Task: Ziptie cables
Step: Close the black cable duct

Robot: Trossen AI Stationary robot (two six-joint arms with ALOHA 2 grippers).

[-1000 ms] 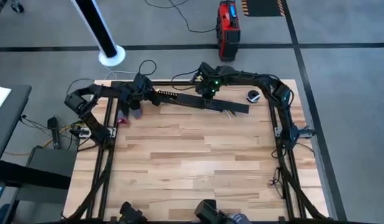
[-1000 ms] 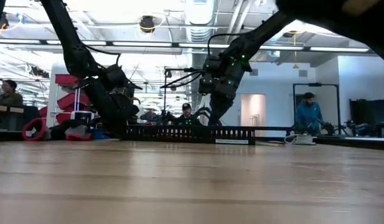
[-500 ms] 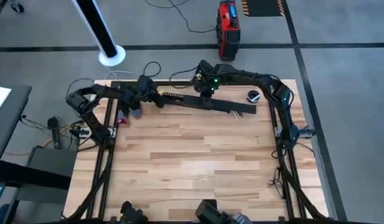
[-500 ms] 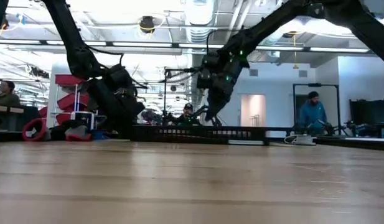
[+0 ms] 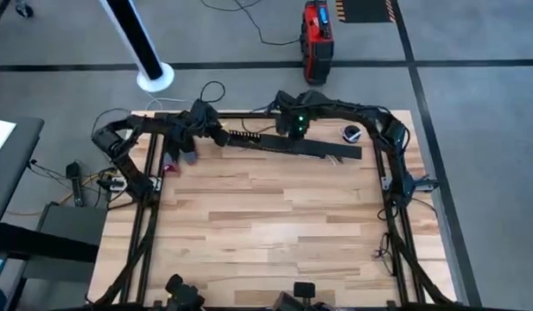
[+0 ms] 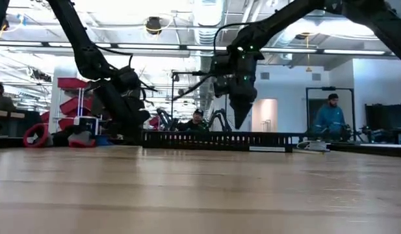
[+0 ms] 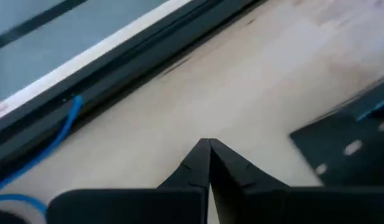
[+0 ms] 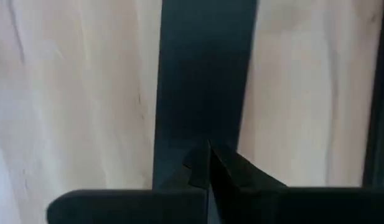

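At the table's [image 5: 249,225] far edge, left tool [image 7: 209,142] and right tool [image 8: 209,144] both shut and empty near the black strip [image 5: 326,149], cables hidden.

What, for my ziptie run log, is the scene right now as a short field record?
left gripper: shut, nothing held, near the channel's left end
right gripper: shut, pointing down just above the channel's middle
black comb-slotted channel: lying slightly slanted near the table's far edge
cables: not clearly visible
small round black object: on the table beyond the channel's right end
table: light wood
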